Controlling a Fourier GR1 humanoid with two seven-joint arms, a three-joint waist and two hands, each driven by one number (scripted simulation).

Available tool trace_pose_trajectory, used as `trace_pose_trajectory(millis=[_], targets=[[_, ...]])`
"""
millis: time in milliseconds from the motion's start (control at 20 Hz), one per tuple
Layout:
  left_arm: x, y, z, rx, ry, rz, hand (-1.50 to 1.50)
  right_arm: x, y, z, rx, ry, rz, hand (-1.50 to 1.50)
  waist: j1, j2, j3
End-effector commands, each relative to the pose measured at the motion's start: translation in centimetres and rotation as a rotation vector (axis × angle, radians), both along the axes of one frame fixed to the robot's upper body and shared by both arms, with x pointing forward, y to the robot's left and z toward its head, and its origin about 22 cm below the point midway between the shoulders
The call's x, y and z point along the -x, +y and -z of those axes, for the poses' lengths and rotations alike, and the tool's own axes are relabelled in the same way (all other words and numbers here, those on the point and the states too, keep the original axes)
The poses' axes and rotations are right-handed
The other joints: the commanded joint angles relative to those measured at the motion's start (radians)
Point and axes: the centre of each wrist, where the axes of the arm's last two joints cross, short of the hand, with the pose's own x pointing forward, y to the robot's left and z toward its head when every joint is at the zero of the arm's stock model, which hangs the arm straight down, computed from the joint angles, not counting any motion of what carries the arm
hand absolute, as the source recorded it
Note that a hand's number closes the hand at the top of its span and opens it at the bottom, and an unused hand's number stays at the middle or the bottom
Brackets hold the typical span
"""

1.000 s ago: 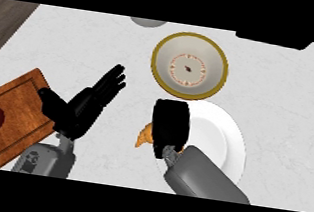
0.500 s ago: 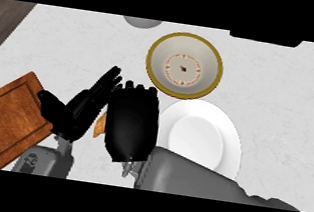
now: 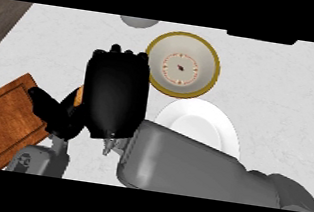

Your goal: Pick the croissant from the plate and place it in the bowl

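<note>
Right hand (image 3: 116,92) is raised just left of the bowl (image 3: 184,65), fingers curled round the croissant (image 3: 79,96), of which only an orange edge shows. Left hand (image 3: 54,112) rests open beneath. Recommended: carry right over the bowl's centre, clear of its rim, before lowering

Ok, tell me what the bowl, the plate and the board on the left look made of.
Gold-rimmed cream bowl: probably glazed ceramic, with a smooth surface and painted centre. Plain white round plate: likely glazed ceramic too, uniformly smooth. Reddish-brown rectangular board: apparently wood, showing streaky grain and a darker edge.
</note>
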Motion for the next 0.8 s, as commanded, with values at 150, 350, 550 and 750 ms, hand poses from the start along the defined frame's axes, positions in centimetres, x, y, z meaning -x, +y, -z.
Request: trace_pose_trajectory(millis=[150, 350, 550, 750], targets=[[1.0, -0.5, 0.7, -0.001, -0.004, -0.013, 0.00, -3.9, 0.2, -1.2, -0.083, 0.008, 0.213, 1.50, -0.010, 0.005, 0.001], [0.9, 0.6, 0.4, -0.007, -0.030, -0.014, 0.00, -8.0, -1.8, -0.2, -0.138, -0.013, 0.228, 1.50, -0.014, 0.011, 0.001], [0.2, -0.2, 0.2, -0.001, -0.010, -0.001, 0.00, -10.3, -2.3, 0.0, -0.159, -0.003, 0.237, 1.50, -0.008, 0.011, 0.001], [1.2, -0.1, -0.3, 0.005, -0.015, -0.006, 0.00, -13.8, -4.0, 1.5, -0.101, -0.007, 0.247, 1.50, 0.002, 0.014, 0.001]])
